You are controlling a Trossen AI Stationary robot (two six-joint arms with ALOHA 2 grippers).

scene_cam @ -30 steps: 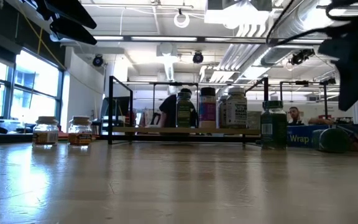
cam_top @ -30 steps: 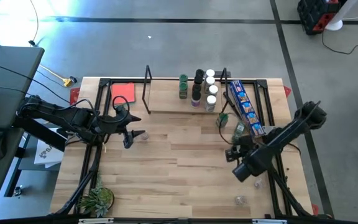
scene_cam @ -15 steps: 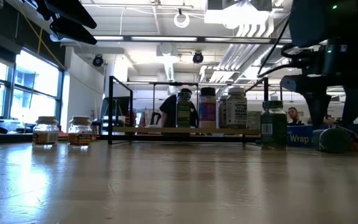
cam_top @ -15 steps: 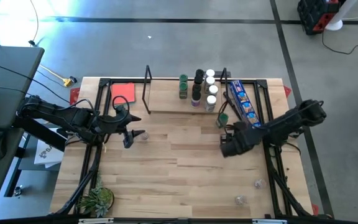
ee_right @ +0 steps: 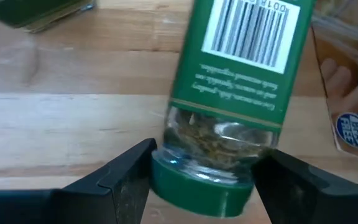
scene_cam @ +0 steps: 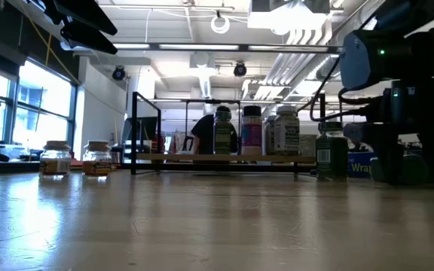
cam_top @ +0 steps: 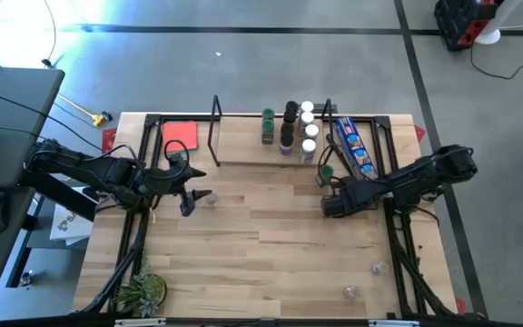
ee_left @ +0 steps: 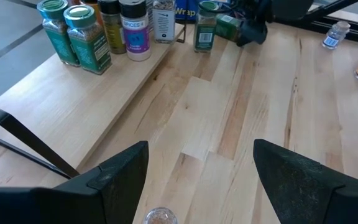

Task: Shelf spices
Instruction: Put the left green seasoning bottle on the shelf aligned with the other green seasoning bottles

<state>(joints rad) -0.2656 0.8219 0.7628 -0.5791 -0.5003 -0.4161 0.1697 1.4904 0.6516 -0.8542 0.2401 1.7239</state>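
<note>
Right wrist view shows a green-lidded jar [ee_right: 219, 124] lying on its side on the table [ee_right: 61, 124], its lid between the parted fingers [ee_right: 126, 177] of the right gripper [ee_right: 202, 180], which are not yet closed on it, just beside the blue box of wrap. From above, the shelf [cam_top: 252, 150] sits at the table's far edge with several spice jars [cam_top: 296, 132] standing at its right end, one more green-lidded jar [cam_top: 324, 173] upright just in front of it. The left gripper [cam_top: 192, 193] hovers with jaws open above a small clear jar [ee_left: 155, 216] in front of the shelf's left end, and two small clear jars [cam_top: 363, 281] lie near the front right corner.
</note>
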